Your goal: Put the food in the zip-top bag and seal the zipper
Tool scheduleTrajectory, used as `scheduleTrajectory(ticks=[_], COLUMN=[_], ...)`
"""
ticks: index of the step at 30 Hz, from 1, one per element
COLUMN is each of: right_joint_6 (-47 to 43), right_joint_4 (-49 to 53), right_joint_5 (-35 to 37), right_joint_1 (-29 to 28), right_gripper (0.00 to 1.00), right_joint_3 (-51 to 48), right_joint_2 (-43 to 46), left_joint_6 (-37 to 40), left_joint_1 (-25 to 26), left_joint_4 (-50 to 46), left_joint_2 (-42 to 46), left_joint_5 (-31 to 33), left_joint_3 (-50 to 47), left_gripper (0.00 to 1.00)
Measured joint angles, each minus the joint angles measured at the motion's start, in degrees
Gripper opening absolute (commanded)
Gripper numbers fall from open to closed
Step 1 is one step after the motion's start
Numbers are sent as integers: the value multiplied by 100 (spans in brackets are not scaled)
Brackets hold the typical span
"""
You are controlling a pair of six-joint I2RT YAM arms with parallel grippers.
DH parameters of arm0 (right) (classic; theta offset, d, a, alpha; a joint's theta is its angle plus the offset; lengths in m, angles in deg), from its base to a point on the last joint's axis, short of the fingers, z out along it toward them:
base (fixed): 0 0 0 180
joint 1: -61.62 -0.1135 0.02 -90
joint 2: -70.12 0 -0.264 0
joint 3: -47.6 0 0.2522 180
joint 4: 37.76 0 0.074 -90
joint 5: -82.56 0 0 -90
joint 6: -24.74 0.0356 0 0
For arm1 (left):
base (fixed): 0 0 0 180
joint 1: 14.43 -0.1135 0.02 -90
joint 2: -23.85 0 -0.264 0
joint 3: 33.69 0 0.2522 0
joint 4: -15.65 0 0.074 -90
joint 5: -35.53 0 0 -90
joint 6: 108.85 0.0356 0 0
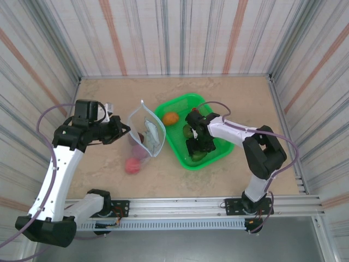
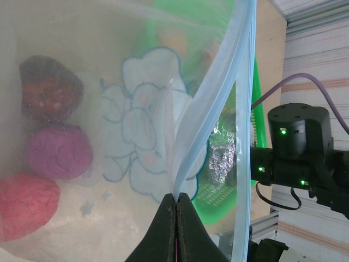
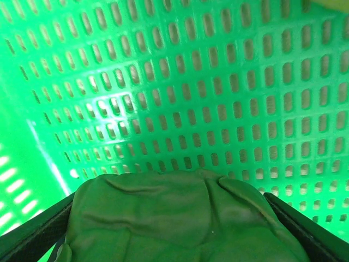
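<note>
Our left end effector, pressed together on the zipper, held the zip-top bag open with three pieces of food inside. Our right end effector straddled a dark green piece in the basket, and we could not tell whether it gripped. The orange piece and the sealing were left to do.

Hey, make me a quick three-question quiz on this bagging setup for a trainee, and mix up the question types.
1. True or false: the left gripper is shut on the bag's zipper strip.
2. Where does the orange food lie? A) in the green basket B) inside the bag C) on the bare table
3. Short answer: what colour is the food piece between the right gripper's fingers?

Key: 1 true; 2 A; 3 dark green.
</note>
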Motion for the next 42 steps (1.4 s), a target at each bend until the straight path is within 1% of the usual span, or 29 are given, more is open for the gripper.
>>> scheduleTrajectory(ticks=[8, 13, 21, 25, 29, 33, 42], right_joint_6=[9, 7, 15, 125, 214, 385, 1067], right_joint_4=[-61, 127, 382, 313, 98, -260, -1025], right_joint_5=[17, 50, -48, -216, -431, -741, -1373], right_joint_1=[98, 98, 42, -275, -787, -1204, -1451], right_gripper=[71, 72, 69, 69, 69, 68, 68], right_joint_3=[-2, 83, 944, 1563, 2131, 2514, 2723], right_joint_2=[614, 1172, 1967, 2267, 2210, 1814, 553], left_joint_6=[-9, -66, -350, -413, -415, -435, -433], left_joint_1=[0, 0, 0, 0, 0, 0, 0], left_joint_4=[26, 33, 175, 203, 201, 201, 179], left_joint_2=[-2, -42, -249, -249, -247, -236, -210], left_joint_5=[-22, -109, -562, -629, -627, -629, -680], left_joint_3=[0, 0, 0, 0, 2, 2, 98], left_gripper=[0, 0, 0, 0, 0, 0, 0])
